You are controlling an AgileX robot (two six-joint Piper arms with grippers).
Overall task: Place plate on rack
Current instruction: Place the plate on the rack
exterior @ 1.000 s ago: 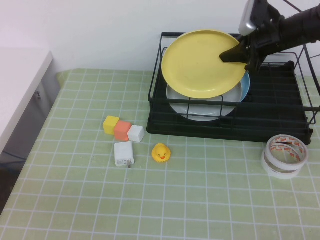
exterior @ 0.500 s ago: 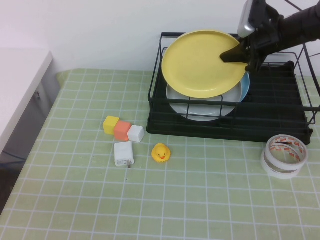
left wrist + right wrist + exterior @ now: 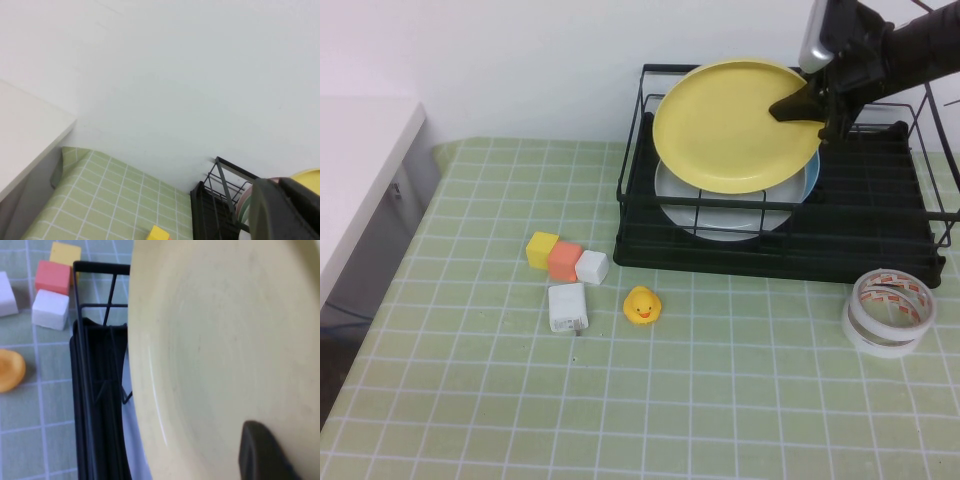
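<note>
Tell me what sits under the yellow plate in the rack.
Under the yellow plate, held by the right gripper, a grey-white plate and a light blue plate's edge show in the rack. Their upper parts are covered. The left gripper is out of the high view.

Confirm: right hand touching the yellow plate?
Touching. High view shows the right hand clamped on the yellow plate's rim above the rack. Left hand out of view.

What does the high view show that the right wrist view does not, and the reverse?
Only the high view shows the right gripper shut on the yellow plate over the rack, plus the grey-white plate, light blue plate, tape rolls and charger. Only the right wrist view shows the plate's surface close up. Both show the plate, rack, blocks and duck. The left gripper appears in neither.
</note>
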